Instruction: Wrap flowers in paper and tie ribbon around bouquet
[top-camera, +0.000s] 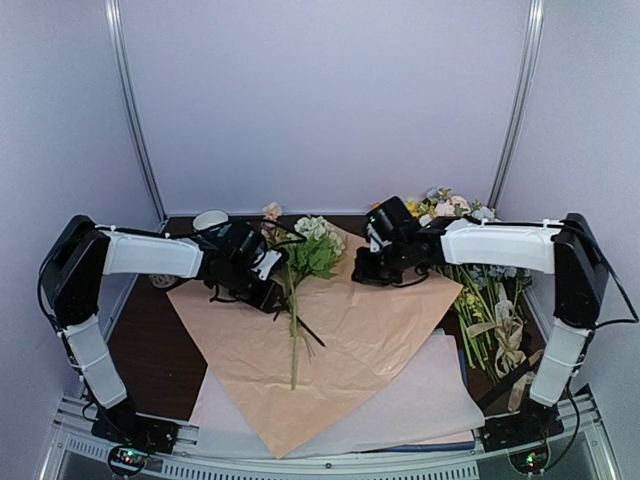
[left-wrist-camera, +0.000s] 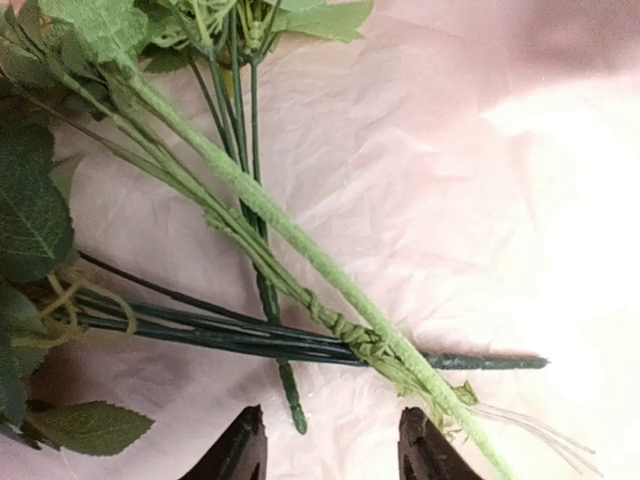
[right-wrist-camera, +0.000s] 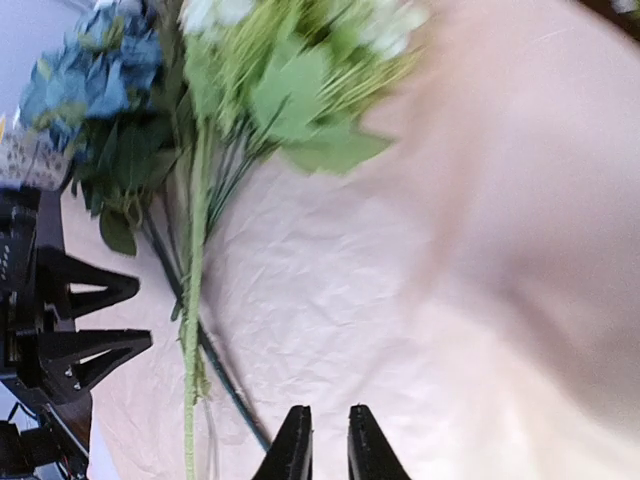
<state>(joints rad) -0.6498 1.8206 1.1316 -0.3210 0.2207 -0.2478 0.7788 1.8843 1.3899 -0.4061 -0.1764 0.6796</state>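
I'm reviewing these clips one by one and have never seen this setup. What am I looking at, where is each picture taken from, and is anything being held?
Two robot arms are bolted at the near edge of a table. The wide picture looks down from above and behind them; the other two come from cameras on each wrist.

On the table lies a peach-tan sheet of paper over paler sheets. A few long-stemmed flowers rest on it, and a bigger loose bunch lies at the right.

The left claw hangs open just above the stems, gripping nothing. The right claw is nearly closed and empty over the paper.
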